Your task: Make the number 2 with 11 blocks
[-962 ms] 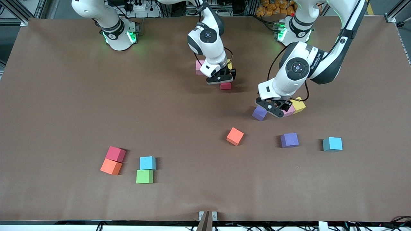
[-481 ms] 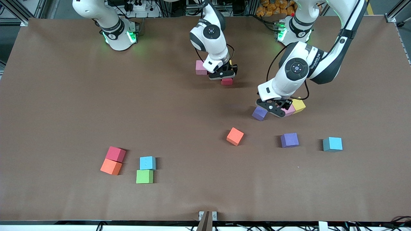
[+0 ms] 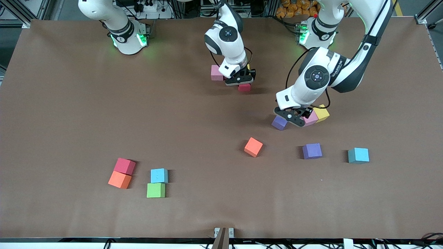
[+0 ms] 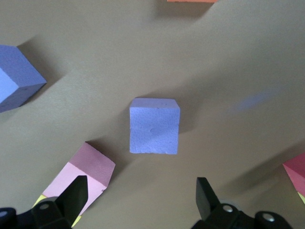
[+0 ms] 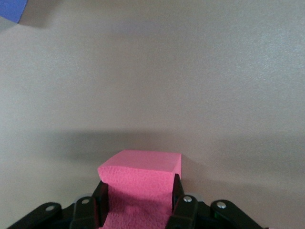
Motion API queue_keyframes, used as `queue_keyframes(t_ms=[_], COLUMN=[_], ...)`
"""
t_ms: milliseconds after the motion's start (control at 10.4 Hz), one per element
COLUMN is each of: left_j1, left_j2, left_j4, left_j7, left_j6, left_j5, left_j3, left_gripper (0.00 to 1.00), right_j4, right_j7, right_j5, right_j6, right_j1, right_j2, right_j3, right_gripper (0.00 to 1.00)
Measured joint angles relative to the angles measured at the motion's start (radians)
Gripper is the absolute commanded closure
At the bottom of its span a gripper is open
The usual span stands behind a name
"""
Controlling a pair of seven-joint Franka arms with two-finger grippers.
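Red block (image 3: 244, 87) gripped in right tool (image 3: 239, 83) beside pink block (image 3: 216, 73); left tool (image 3: 291, 118) gapes over purple block (image 3: 279, 122)

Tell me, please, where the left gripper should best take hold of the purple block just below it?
From straight above, fingers on two opposite flat sides of the purple block. It sits flat with bare table around it, and the open left gripper already frames it.

pink block (image 3: 311, 119) crowds purple block (image 3: 279, 122); elsewhere open.
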Motion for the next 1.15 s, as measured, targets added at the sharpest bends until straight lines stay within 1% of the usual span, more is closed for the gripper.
queue_keyframes(t_ms=[192,385,481,577,673,866,1154], left_j1=[-0.004,-0.01,-0.019,-0.027,-0.034,-0.044,-0.045], left_j2=[0.025,0.062,0.079,0.091,0.099,0.113,0.135], left_j4=[0.0,0.0,0.0,0.0,0.0,0.0,0.001], left_j7=[-0.001,-0.028,-0.046,-0.057,-0.062,-0.063,-0.073], left_j6=[0.01,0.035,0.046,0.053,0.062,0.079,0.095], left_j5=[0.028,0.101,0.121,0.125,0.126,0.126,0.16], left_j3=[-0.001,-0.001,-0.001,-0.002,-0.002,-0.002,-0.002], left_gripper=[0.0,0.0,0.0,0.0,0.0,0.0,0.0], right_j4=[-0.001,-0.002,-0.003,-0.004,-0.004,-0.007,-0.02], right_j7=[0.005,0.007,0.008,0.009,0.01,0.019,0.048], right_j5=[0.0,0.0,0.0,0.0,0.0,0.0,0.0], right_j6=[0.0,0.001,0.002,0.003,0.003,0.002,-0.001], right_j1=[0.002,0.005,0.008,0.009,0.009,0.01,0.011], right_j2=[0.0,0.0,0.0,0.0,0.0,0.0,0.0], right_j3=[0.0,-0.001,-0.003,-0.003,-0.004,-0.003,-0.003], right_gripper=[0.83,0.82,0.7,0.4,0.13,0.0,0.0])
